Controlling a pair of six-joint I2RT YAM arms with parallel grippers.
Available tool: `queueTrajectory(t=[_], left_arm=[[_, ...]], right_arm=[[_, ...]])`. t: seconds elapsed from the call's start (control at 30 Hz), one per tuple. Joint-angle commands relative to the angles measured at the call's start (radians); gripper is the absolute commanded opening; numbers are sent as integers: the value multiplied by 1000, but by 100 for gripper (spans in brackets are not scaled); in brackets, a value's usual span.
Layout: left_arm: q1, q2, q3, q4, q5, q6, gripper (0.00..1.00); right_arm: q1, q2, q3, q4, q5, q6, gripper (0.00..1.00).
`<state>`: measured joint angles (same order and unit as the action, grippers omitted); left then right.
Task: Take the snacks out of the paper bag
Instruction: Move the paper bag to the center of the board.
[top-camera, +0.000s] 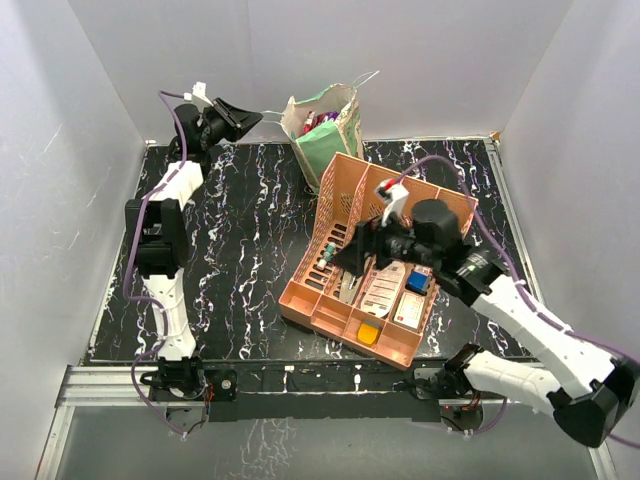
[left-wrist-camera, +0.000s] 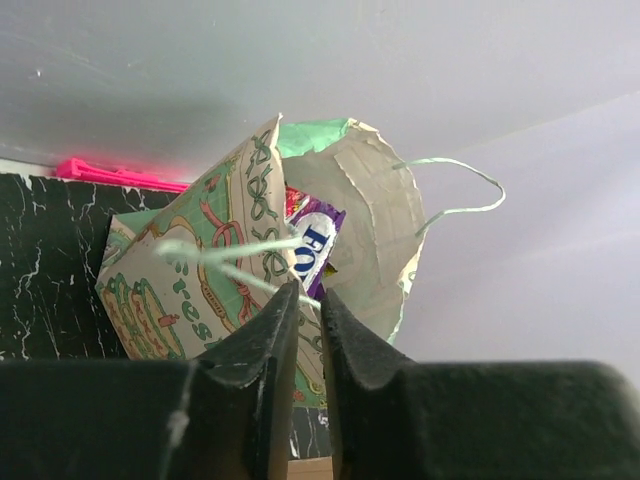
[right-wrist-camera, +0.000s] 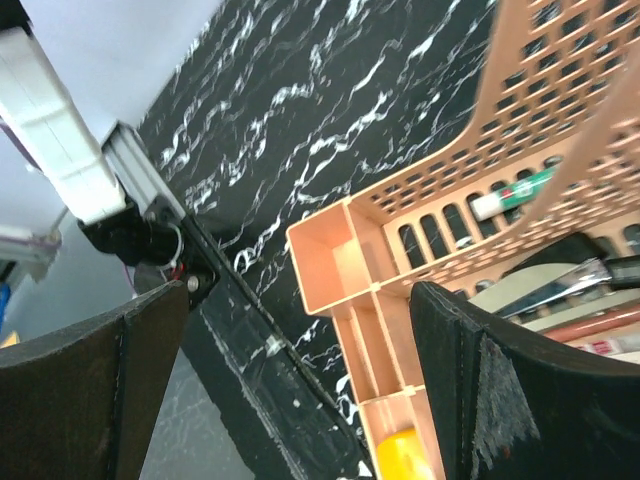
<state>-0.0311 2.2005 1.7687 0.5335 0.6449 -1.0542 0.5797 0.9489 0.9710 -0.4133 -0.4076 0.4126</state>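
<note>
The paper bag (top-camera: 325, 135) stands at the back of the table, cream with green print; in the left wrist view the paper bag (left-wrist-camera: 200, 290) has its mouth tipped towards the camera. Snacks (top-camera: 318, 120) lie within its mouth, and a purple packet (left-wrist-camera: 315, 245) shows inside. My left gripper (top-camera: 250, 118) hangs just left of the bag, and a thin white cord handle (left-wrist-camera: 240, 250) runs into its tips. In its own view the left gripper (left-wrist-camera: 308, 290) is pinched on that cord with only a slit between the jaws. My right gripper (top-camera: 345, 255) hovers wide open over the peach organiser, holding nothing.
A peach slotted organiser (top-camera: 335, 185) leans tilted in front of the bag, holding tags and small items, with a yellow piece (top-camera: 368, 333) in a front cell. The organiser's corner (right-wrist-camera: 345, 250) fills the right wrist view between the open right gripper (right-wrist-camera: 300, 300) fingers. White walls enclose the table.
</note>
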Motion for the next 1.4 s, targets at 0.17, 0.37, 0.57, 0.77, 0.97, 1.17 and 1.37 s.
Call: queueTrajectory(t=[0.17, 0.37, 0.57, 0.77, 0.97, 1.17, 1.37], left_arm=[[13, -107, -13, -2, 43, -57, 9], [13, -111, 41, -186, -24, 204, 78], [16, 16, 271, -314, 75, 442, 98], [15, 113, 333, -215, 92, 359, 98], [-12, 174, 400, -189, 117, 357, 98], [-33, 133, 318, -170, 114, 372, 65], [-32, 102, 281, -135, 111, 351, 39]], right_arm=[[438, 211, 110, 32, 456, 33, 98], [470, 250, 119, 84, 440, 65, 98], [469, 219, 102, 94, 460, 54, 98], [470, 218, 97, 93, 482, 55, 98], [470, 231, 107, 95, 468, 60, 98], [471, 242, 100, 101, 470, 66, 98], [473, 236, 88, 113, 450, 78, 98]])
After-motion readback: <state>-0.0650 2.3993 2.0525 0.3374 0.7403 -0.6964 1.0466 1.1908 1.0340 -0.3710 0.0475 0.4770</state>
